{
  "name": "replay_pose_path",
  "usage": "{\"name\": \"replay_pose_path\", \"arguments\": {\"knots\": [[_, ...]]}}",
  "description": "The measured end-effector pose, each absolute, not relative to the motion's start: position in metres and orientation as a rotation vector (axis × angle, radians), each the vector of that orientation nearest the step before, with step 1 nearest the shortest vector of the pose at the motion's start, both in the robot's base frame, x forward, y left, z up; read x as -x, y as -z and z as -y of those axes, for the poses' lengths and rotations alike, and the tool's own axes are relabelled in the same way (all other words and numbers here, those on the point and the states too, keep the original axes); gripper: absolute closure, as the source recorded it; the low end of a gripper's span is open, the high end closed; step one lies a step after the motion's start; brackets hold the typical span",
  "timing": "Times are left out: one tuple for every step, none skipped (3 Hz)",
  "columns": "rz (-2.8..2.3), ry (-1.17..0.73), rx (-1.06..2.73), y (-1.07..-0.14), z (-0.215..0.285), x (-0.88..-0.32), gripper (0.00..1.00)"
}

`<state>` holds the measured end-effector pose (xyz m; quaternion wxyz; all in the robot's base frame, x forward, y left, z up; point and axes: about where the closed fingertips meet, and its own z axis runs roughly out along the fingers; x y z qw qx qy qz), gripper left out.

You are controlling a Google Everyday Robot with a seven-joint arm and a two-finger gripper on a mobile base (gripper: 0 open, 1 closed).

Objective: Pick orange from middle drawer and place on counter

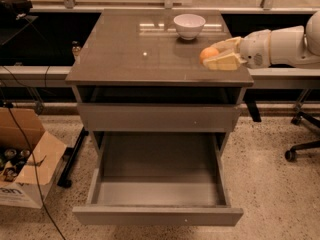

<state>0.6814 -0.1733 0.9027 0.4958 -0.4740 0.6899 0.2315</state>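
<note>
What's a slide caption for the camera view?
Tool holds the orange over the counter near the bowl; drawer open below.

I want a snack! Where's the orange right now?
In the camera view, the orange sits in the gripper, jaws around it, at the right edge of the counter, near the white bowl.

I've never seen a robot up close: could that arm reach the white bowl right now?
Probably yes: the gripper hovers over the counter's right edge, near the white bowl, with nothing between them. But it is shut on the orange.
</note>
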Motion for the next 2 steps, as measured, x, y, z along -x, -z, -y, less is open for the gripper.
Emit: {"name": "replay_pose_path", "arguments": {"knots": [[-1.712, -0.601, 1.158, -0.893, 0.151, -0.720, 1.00], [-1.732, -0.608, 1.183, -0.892, 0.137, -0.740, 1.00]]}}
